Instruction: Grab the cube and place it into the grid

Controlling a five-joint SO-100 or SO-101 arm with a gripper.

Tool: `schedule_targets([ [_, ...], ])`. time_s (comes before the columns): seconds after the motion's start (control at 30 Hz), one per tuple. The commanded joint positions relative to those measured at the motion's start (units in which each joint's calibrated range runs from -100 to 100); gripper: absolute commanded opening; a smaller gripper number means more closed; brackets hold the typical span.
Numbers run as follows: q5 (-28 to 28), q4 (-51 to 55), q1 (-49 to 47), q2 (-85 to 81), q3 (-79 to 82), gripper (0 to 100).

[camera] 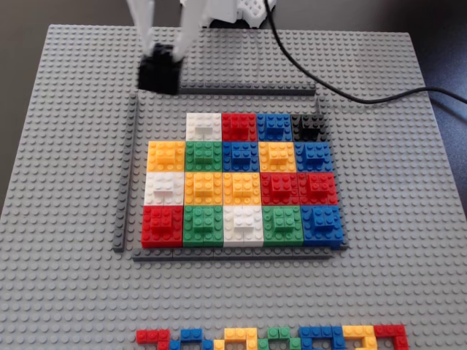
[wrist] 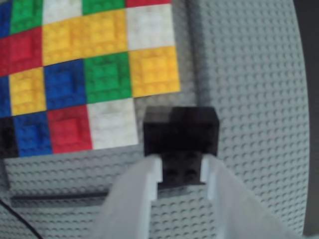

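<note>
Pincer (wrist: 182,169), white plastic w/ two flat fingers, clamped on small black studded LEGO cube (wrist: 181,134), near empty corner of multicolour square-block grid (camera: 241,186); grey studded baseplate (camera: 394,189) beneath.

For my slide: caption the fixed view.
White pincer holds the black cube above the empty top-left corner of the coloured grid.

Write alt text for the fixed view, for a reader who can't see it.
A white gripper holds a black cube above the empty top-left corner of a grid of coloured LEGO blocks framed by dark grey strips. The grid sits on a light grey baseplate, with a row of small coloured bricks along the bottom edge.
</note>
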Motion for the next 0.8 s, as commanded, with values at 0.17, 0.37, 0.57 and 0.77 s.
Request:
schedule_targets([
  [0.17,1.81,-1.15,3.36,6.78,-1.01,4],
  [0.37,1.07,-2.66,1.59,9.11,2.16,4],
  [0.57,0.29,-2.96,-0.7,9.45,4.24,4],
  [0.77,-0.1,-4.42,-1.51,12.63,4.52,4],
])
